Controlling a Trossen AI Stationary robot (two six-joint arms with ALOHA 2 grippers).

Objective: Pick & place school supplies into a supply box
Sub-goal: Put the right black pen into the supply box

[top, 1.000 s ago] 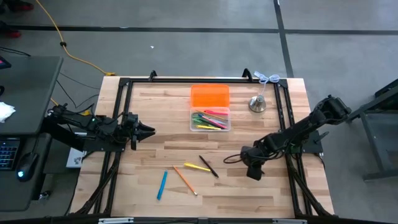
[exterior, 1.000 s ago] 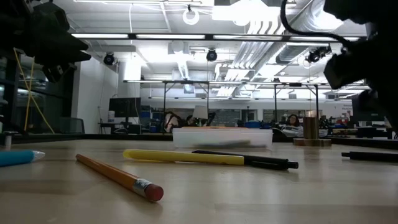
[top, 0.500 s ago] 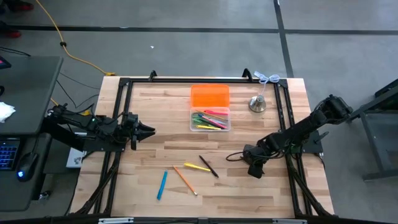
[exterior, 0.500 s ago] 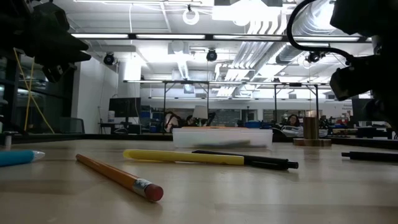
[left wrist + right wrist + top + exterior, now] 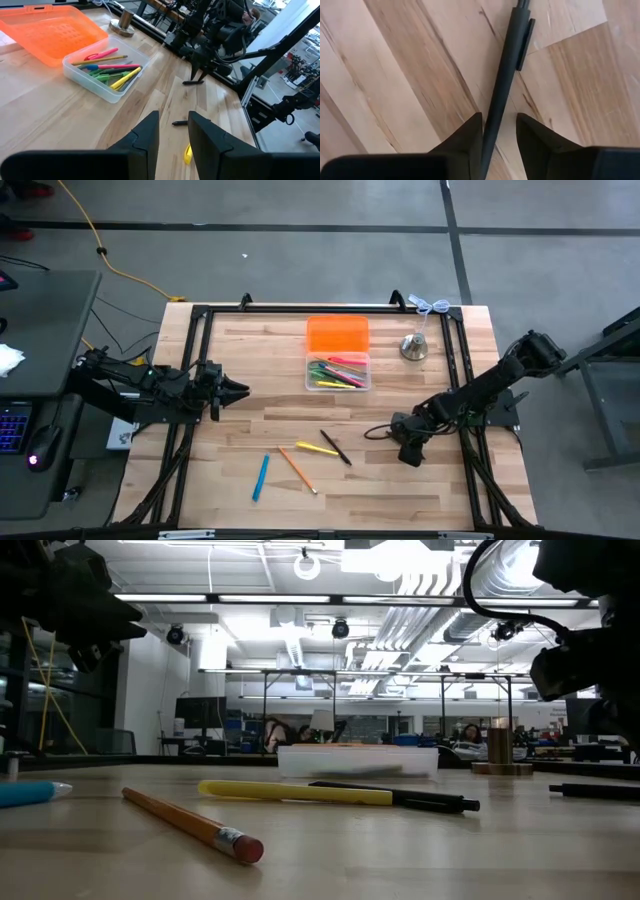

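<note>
The supply box, a clear tub [image 5: 338,372], holds several coloured pens, and its orange lid [image 5: 337,335] lies just beyond it. Loose on the table are a blue pen [image 5: 260,476], an orange pencil [image 5: 297,469], a yellow pen [image 5: 316,448] and a black pen [image 5: 335,447]. Another black pen [image 5: 376,432] lies flat further right. My right gripper [image 5: 498,131] is open and points steeply down, with one finger on each side of this pen. My left gripper [image 5: 173,131] hovers open at the table's left, holding nothing. My right gripper comes from above with its fingers set across the black pen's barrel [image 5: 500,107], below the clip. The pen lies flat on the wood between them. I cannot tell whether either finger touches it.
A silver bell-shaped object [image 5: 413,346] stands to the right of the orange lid. A black frame [image 5: 300,309] runs around the tabletop. Bare wood lies between the tub and the loose pens.
</note>
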